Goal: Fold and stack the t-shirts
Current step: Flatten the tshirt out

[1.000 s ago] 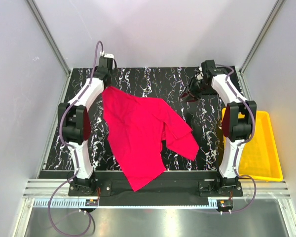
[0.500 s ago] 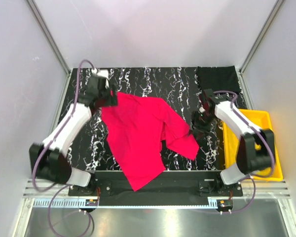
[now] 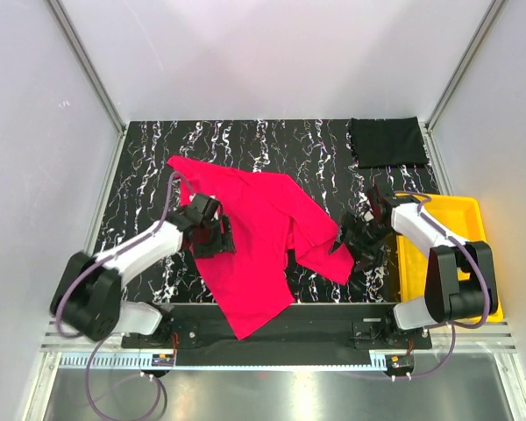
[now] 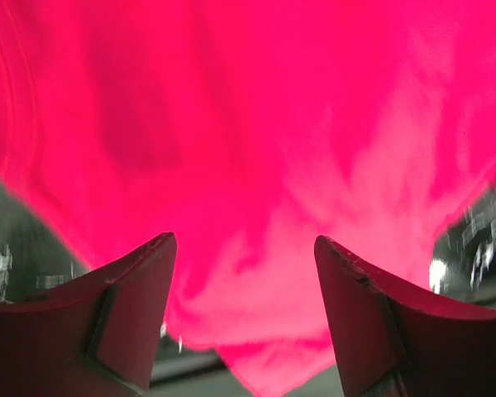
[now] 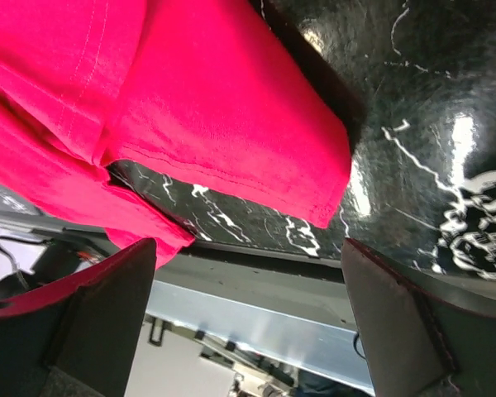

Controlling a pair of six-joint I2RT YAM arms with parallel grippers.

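Observation:
A crimson-red t-shirt (image 3: 245, 228) lies spread across the middle of the black veined table, its lower end hanging over the front edge. A black t-shirt (image 3: 386, 142) lies folded in the back right corner. My left gripper (image 3: 217, 237) hovers over the red shirt's left part. In the left wrist view that gripper (image 4: 244, 248) stands open, with red cloth (image 4: 256, 124) beneath and nothing between the fingers. My right gripper (image 3: 351, 246) sits low beside the shirt's right sleeve. Seen from the right wrist, it (image 5: 248, 256) is open wide, and the sleeve (image 5: 231, 124) lies just ahead of it.
A yellow tray (image 3: 463, 263) stands off the table's right edge, beside the right arm. White walls with metal posts close in the back and sides. A metal rail (image 5: 256, 318) runs below the table's front edge.
Both arms swung from the table's back toward the front. The left gripper let go of the red shirt's back corner, which now lies flat. Both grippers opened. The black shirt is now uncovered.

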